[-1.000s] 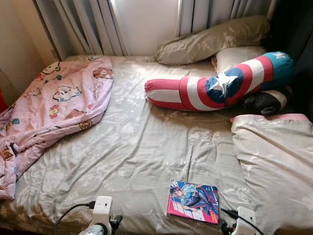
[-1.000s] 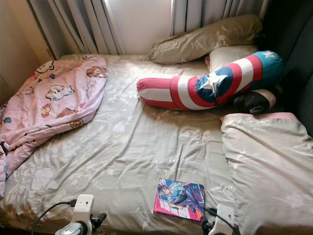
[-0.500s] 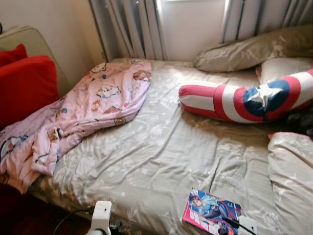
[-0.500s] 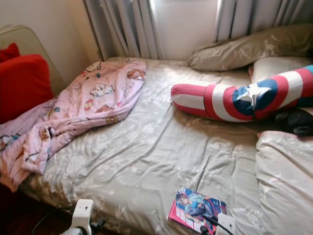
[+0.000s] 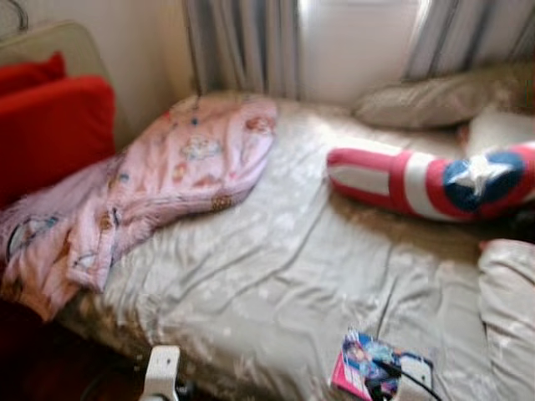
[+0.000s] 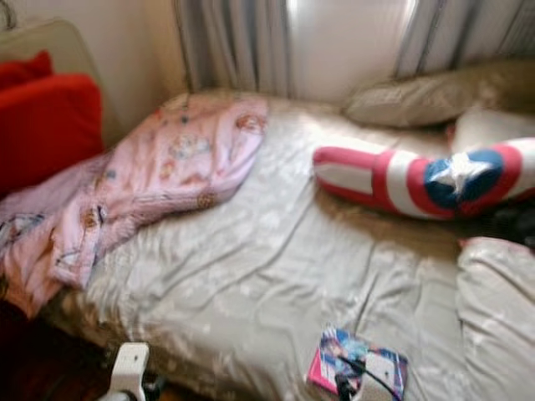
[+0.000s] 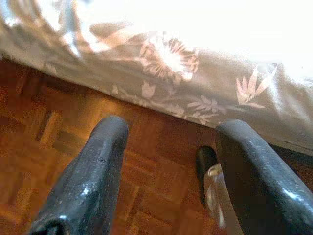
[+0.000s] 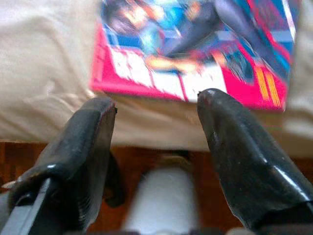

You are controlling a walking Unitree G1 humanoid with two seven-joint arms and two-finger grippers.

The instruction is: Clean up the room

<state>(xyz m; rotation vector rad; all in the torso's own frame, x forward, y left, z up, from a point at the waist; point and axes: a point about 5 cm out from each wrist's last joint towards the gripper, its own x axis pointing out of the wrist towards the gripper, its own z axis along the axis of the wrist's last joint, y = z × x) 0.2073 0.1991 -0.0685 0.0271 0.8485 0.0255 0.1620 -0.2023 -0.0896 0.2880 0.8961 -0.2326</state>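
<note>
One bright pink and blue comic book lies flat on the wrinkly tan flowered bed sheet, at the sheet's near edge. Since a moment ago the whole picture has slid and gone blurry, so the camera turned; the book and bedding lie as before. The right gripper hangs just short of the book with its two black fingers spread wide, holding nothing. The left gripper is low by the sheet's edge over the brown wood block floor, fingers spread too. On the sheet I count one soft pink cartoon blanket, one long red, white and blue star pillow, and three tan pillows. Beside the sheet stand two red cushions.
</note>
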